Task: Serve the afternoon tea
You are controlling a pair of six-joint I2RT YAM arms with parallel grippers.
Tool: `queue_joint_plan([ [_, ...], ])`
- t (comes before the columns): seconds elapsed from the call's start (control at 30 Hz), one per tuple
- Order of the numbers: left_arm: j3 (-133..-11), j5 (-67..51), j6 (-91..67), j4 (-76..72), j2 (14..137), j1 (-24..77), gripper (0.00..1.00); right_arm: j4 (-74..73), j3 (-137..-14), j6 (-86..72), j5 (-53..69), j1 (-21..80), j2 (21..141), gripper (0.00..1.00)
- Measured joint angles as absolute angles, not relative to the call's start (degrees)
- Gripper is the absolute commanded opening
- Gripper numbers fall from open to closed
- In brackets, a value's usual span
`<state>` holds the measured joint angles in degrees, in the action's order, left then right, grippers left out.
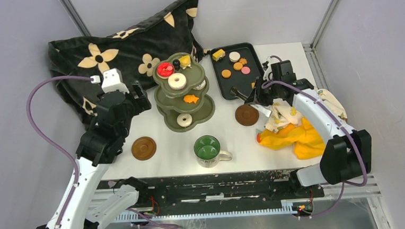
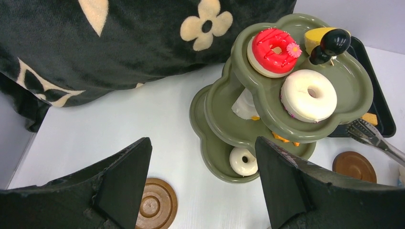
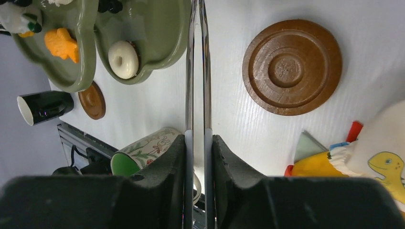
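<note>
The olive-green three-tier stand (image 1: 205, 110) stands mid-table with its black knob (image 1: 176, 64). It holds a red donut (image 1: 165, 69), a white donut (image 1: 177, 81), a yellow cake (image 1: 185, 60), an orange cookie (image 1: 191, 98) and a small white donut (image 1: 184, 120). The green-lined mug (image 1: 208, 148) stands in front of it. Brown saucers lie at the left (image 1: 143, 148) and the right (image 1: 246, 115). My left gripper (image 2: 203, 148) is open and empty, above the table left of the stand (image 2: 348, 90). My right gripper (image 3: 198, 138) is shut on the metal tongs (image 3: 197, 71), above the right saucer (image 3: 292, 67).
A black tray (image 1: 223, 86) at the back right holds several more pastries. A black flowered pillow (image 1: 127, 50) lies at the back left. A yellow cloth (image 1: 297, 135) with a printed cloth lies at the right, under my right arm.
</note>
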<state>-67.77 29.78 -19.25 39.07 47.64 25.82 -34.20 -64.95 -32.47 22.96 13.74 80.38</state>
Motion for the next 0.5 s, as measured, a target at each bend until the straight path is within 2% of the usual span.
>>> queue_joint_plan([
  [0.23, -67.8, 29.8, -19.2, 38.9, 49.5, 25.8, 0.86, -33.6, -73.5, -33.5, 22.2, 11.1, 88.1, 0.32],
  [0.5, -68.0, 30.5, -19.2, 38.1, 51.2, 25.8, 0.87, -30.7, -87.7, -35.7, 17.2, 11.0, 102.0, 0.39],
])
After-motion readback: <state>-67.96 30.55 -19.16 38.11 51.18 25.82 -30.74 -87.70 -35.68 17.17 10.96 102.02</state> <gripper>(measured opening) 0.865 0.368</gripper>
